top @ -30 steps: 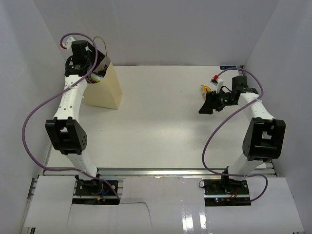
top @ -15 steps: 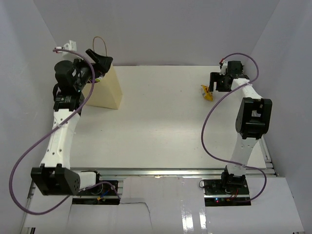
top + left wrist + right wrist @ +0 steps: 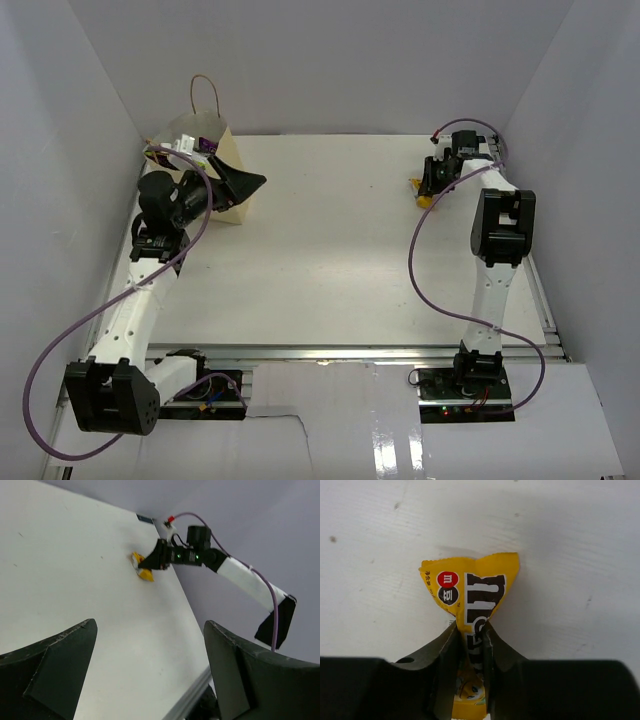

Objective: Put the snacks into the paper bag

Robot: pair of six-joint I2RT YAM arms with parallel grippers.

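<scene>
Right hand [image 3: 470,629] now pinches crumpled yellow packet [image 3: 481,580].

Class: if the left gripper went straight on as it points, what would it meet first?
Probably bare table: only that shows between the jaws of the open left gripper. The yellow packet in the right gripper lies farther, off-line; depth unclear.

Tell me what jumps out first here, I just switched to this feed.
The yellow packet at the far right of the table, pinched between the right gripper fingers. Across at far left stands the paper bag, snacks showing in its open top, with the left gripper open and empty next to it.
</scene>
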